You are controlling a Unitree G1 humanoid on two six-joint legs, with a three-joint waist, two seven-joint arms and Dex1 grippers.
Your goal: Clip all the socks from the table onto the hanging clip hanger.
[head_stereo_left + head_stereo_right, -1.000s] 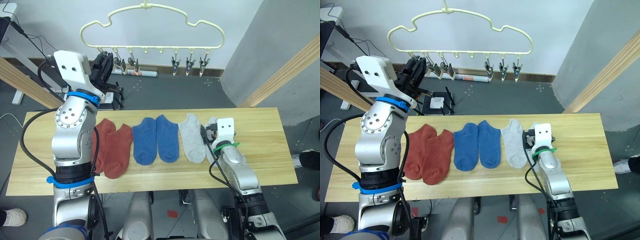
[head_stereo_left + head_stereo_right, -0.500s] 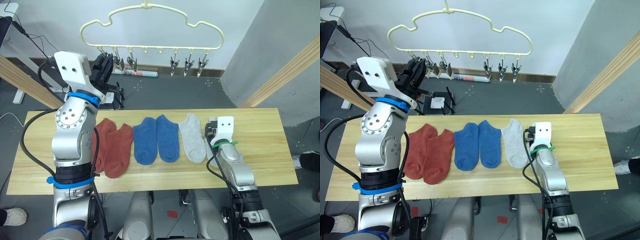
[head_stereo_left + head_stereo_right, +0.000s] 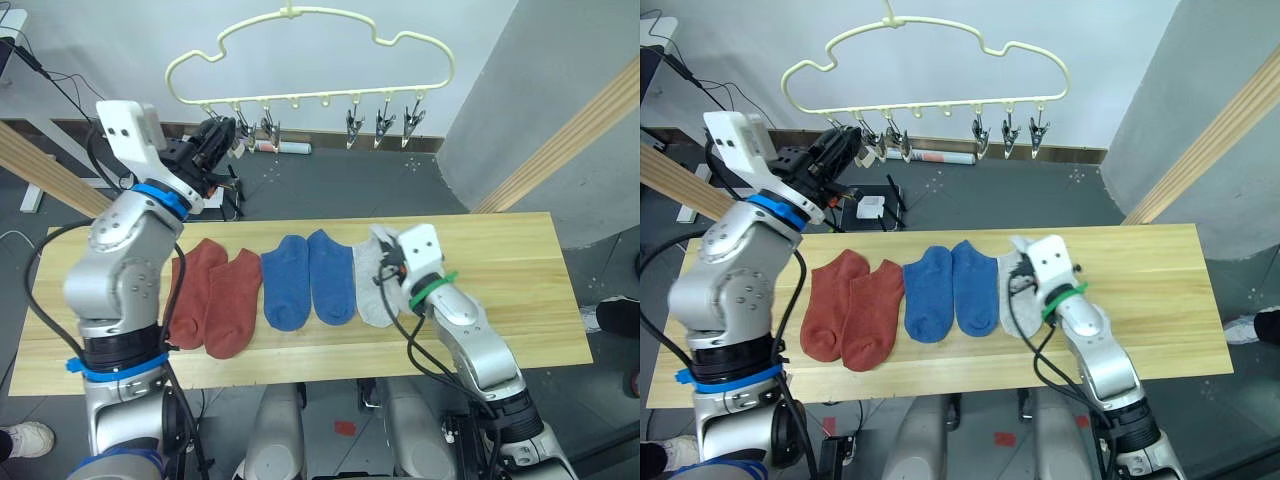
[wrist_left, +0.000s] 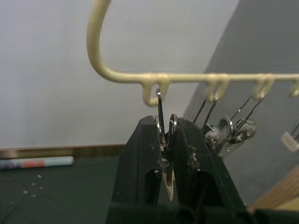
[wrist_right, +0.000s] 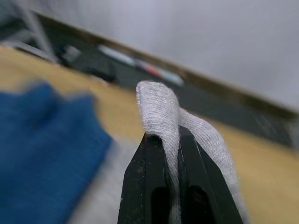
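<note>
On the light-wood table (image 3: 520, 290) lie two rust-red socks (image 3: 215, 295) and two royal blue socks (image 3: 308, 278), side by side. To their right is a light grey sock (image 3: 368, 292). My right gripper (image 3: 385, 262) is shut on a second grey sock's edge (image 5: 159, 102), which folds up between the fingers. The pale yellow clip hanger (image 3: 310, 97) hangs behind the table. My left gripper (image 3: 222, 135) is raised to its left end and shut on the leftmost metal clip (image 4: 160, 112). Other clips (image 3: 380, 122) hang free along the bar.
Slanted wooden poles stand at the right (image 3: 560, 140) and the left (image 3: 40, 170) behind the table. The table's right part beyond the grey sock is bare wood. A shoe (image 3: 20, 435) shows on the floor at the lower left.
My right gripper went from open to shut on the second grey sock, lifted it off the table and moved left. The left gripper stays on the clip. The camera shifted slightly.
</note>
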